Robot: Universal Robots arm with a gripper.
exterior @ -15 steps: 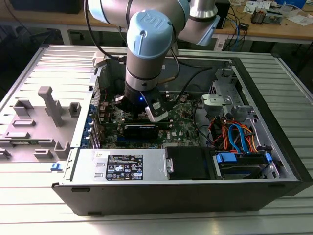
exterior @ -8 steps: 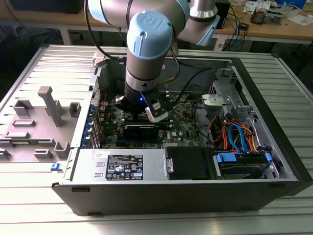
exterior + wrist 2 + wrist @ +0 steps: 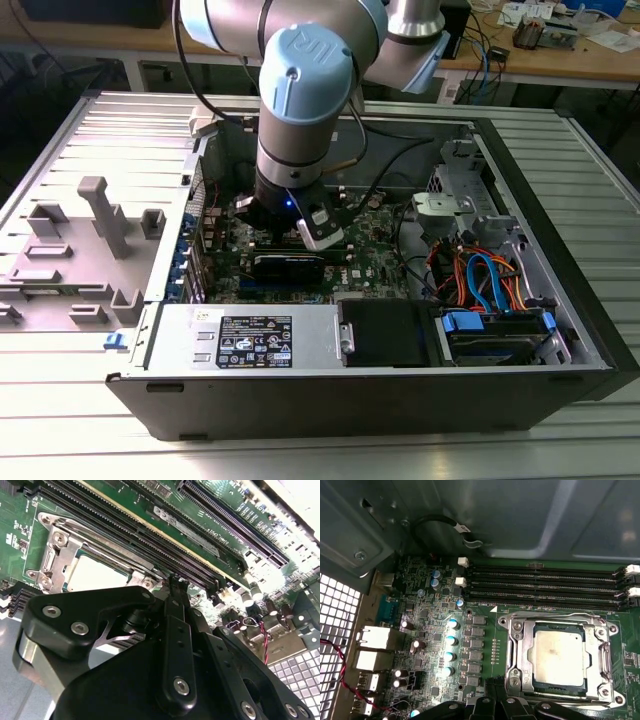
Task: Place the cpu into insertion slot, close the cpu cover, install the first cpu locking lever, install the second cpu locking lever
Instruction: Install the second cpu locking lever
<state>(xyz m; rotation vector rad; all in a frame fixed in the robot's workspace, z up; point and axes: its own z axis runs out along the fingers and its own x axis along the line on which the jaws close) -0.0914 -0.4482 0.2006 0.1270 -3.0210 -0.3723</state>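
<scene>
An open desktop computer case (image 3: 560,300) lies on its side on a ribbed metal table (image 3: 300,450), its green motherboard (image 3: 380,235) facing up. A grey and pale-blue robot arm (image 3: 300,90) reaches down into the middle of the case.

In both wrist views the black gripper (image 3: 177,582) hangs just above the motherboard, beside the processor socket, and its fingers appear drawn together with nothing between them, though the tips are partly hidden. Four long black memory slots (image 3: 545,585) run alongside the socket.

The cpu cover (image 3: 560,622), a silvery metal frame, lies flat over the insertion slot (image 3: 538,627), whose dark frame shows inside the cover's opening. The cpu (image 3: 557,652), with its silver-grey top, sits seated in the slot and shows through the opening. A thin metal locking lever (image 3: 107,540) lies along one edge of the cover.
</scene>
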